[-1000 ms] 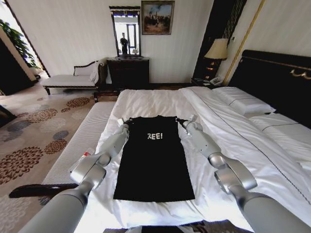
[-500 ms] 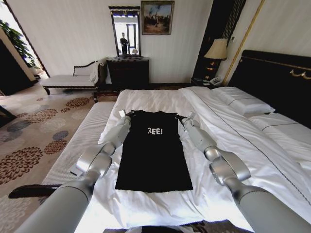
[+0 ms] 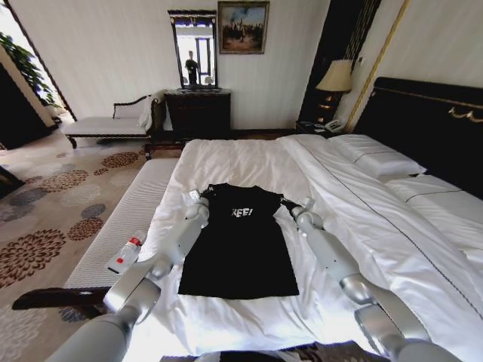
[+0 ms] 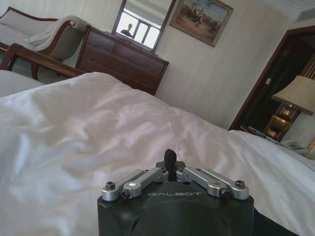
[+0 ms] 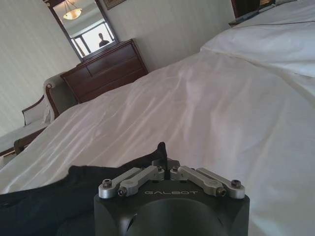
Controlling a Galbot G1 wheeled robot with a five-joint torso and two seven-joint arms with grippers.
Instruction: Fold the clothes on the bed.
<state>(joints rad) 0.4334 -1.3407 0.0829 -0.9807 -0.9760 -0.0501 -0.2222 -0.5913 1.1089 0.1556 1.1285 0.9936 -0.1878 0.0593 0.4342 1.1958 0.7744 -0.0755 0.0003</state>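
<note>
Soft, light T-shirt (image 3: 240,245) lies on bed (image 3: 249,158); the 2 grippers, left (image 3: 202,197) and right (image 3: 289,204), pinch its shoulders, jaws clenched on fabric.

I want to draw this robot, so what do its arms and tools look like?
Both arms are smooth silver-grey tubes with round ball-like joints. The left tool and right tool are small and pale with dark tips. Up close, each tool has a black rounded body marked "GALBOT" in white, silver metal link bars with screws, and black fingers.
</note>
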